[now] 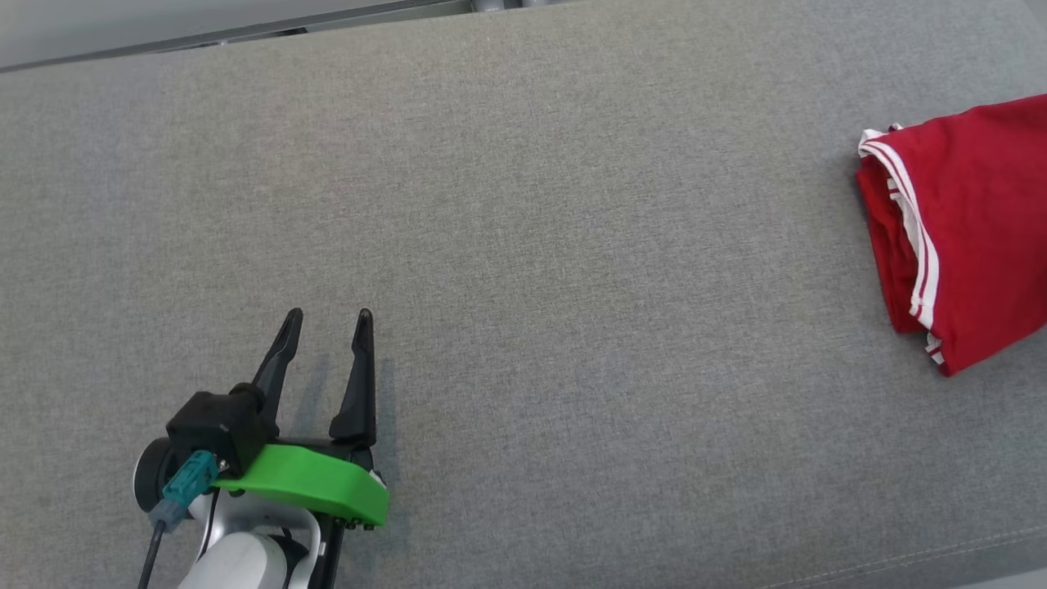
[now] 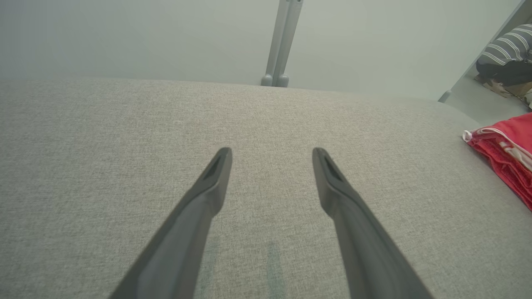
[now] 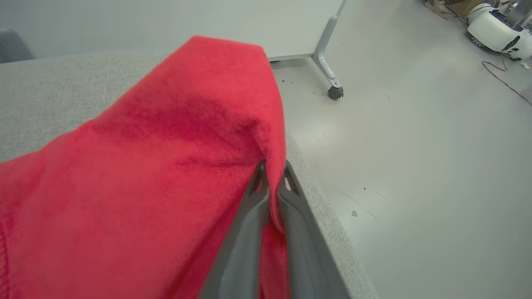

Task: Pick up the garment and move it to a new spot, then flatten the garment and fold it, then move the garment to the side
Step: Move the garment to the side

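In the head view the left tool (image 1: pixel 329 313) is seen spread wide and empty above the desk (image 1: pixel 572 286), the folded red garment (image 1: pixel 973 229) lying well to its right. In the right wrist view the right tool (image 3: pixel 273 164) is seen clamped on the garment's edge

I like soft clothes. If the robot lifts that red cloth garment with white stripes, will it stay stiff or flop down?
Probably floppy: the red fleecy garment with white stripes lies in soft folds. Likely light: the right gripper pinches only one edge. Its fuzzy surface probably won't slip.
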Available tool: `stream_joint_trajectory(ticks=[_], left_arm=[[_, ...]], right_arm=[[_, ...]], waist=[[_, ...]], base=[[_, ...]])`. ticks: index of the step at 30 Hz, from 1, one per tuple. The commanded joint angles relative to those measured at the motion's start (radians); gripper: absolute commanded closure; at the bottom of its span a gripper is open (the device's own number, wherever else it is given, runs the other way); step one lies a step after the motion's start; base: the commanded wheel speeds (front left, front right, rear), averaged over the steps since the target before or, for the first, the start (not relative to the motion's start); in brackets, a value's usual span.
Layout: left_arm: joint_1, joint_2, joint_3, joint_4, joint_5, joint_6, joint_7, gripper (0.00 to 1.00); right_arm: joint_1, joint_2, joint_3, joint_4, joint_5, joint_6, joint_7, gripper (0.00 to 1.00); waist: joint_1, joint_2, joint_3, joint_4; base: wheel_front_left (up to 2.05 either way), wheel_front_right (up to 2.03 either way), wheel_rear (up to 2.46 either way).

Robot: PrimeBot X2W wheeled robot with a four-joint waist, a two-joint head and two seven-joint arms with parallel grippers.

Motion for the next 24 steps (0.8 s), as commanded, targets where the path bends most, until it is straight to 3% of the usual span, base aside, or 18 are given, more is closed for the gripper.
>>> stream_joint_trajectory(ticks=[1, 2, 5, 12, 24], left_arm=[[-0.022, 0.011, -0.001, -0.005, 0.012, 0.004, 0.003, 0.00], [-0.023, 0.012, -0.003, -0.009, 0.013, 0.007, 0.007, 0.00], [-0.023, 0.015, -0.003, -0.014, 0.015, 0.012, 0.012, 0.00], [-0.020, 0.024, 0.003, -0.016, 0.013, 0.020, 0.010, 0.00], [-0.021, 0.014, 0.002, 0.006, -0.005, 0.005, -0.001, 0.00]], right_arm=[[-0.016, -0.007, -0.012, 0.018, -0.024, 0.000, -0.015, 0.73], [-0.023, -0.007, -0.030, 0.047, -0.053, 0.000, -0.028, 0.00], [-0.035, -0.024, -0.066, 0.069, -0.107, 0.000, -0.098, 0.00], [-0.051, 0.026, -0.119, 0.114, -0.178, 0.000, -0.160, 0.00], [-0.081, 0.104, -0.081, 0.084, -0.190, 0.000, -0.216, 0.00]], waist=[[0.0000, 0.0050, 0.023, 0.013], [0.0000, 0.0050, 0.031, 0.016], [0.0000, 0.0050, 0.042, 0.019], [0.0000, 0.0050, 0.050, 0.010], [0.0000, 0.0050, -0.012, -0.018]], base=[[0.00, 0.00, 0.00], [0.00, 0.00, 0.00], [0.00, 0.00, 0.00], [0.00, 0.00, 0.00], [0.00, 0.00, 0.00]])
